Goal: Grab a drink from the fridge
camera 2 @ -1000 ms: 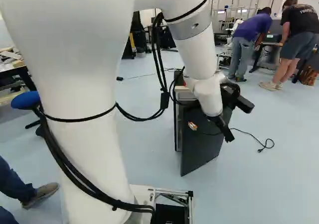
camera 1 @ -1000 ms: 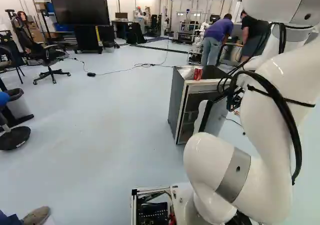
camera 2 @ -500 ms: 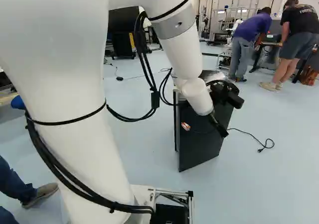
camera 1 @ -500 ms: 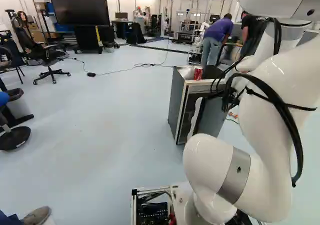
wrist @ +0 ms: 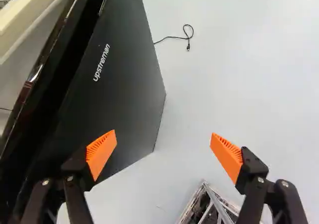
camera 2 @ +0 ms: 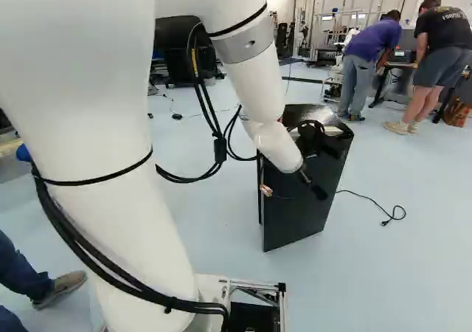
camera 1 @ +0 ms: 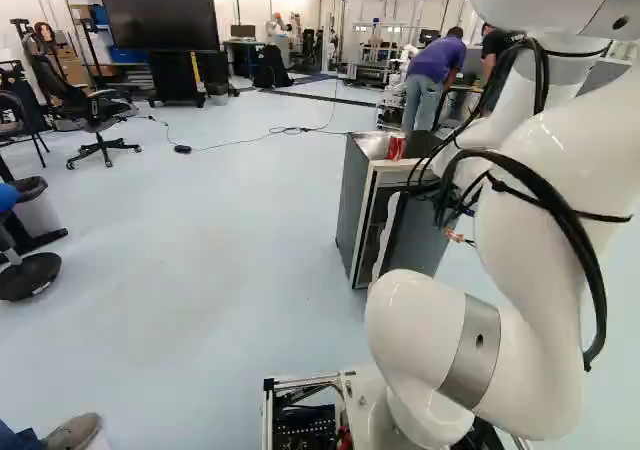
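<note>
The door [wrist: 129, 84] of the small dark fridge [camera 1: 352, 205] stands ajar, and the drink is already out; shutting the door remains. The jaws are spread wide, with nothing gripped between their ribbed orange pads [wrist: 101, 152]. One finger lies over the outer face of the door; whether it touches cannot be told. The other is over the smooth, pale floor [wrist: 224, 84], beside the door. A red and white cylindrical can [camera 1: 396, 146] stands upright on the fridge top, beyond the door from the jaws and outside the wrist view. Any drink inside the fridge cannot be made out. The door is a flat, matte, dark panel with a glossy black rim; beyond it from the jaws runs a straight cream edge strip [wrist: 25, 17]. A thin black cord [wrist: 174, 37] lies in a loop on the floor ahead of the jaws. Remaining work, as judged: push the door shut from its outer face. Contact against the outer face could push the door shut.
</note>
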